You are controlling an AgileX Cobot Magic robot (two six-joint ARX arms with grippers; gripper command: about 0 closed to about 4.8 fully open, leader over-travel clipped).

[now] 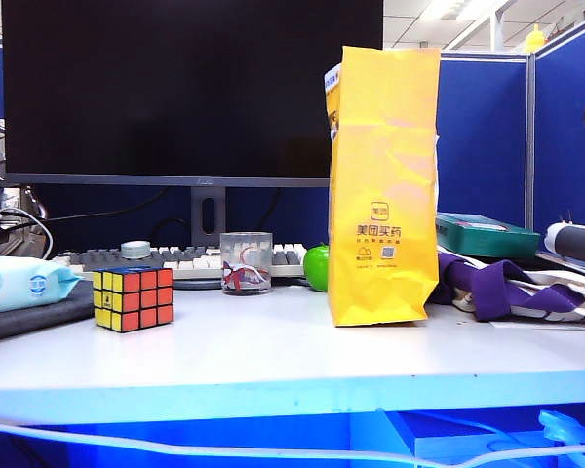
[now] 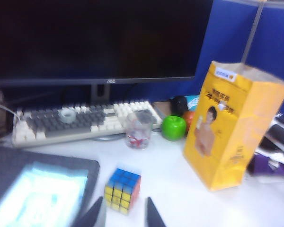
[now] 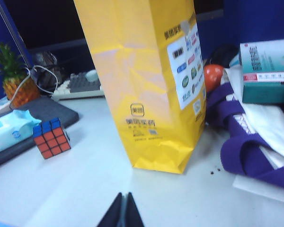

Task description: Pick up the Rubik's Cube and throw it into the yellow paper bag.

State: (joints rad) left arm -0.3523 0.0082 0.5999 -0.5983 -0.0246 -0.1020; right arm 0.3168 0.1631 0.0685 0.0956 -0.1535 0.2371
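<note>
the rubik's cube has black edges and yellow, orange-red and blue faces. it sits square on the white desk, well left of the upright yellow paper bag. the left gripper hovers short of the cube, fingers apart, empty. the right gripper, before the bag, is pressed together, empty.
</note>
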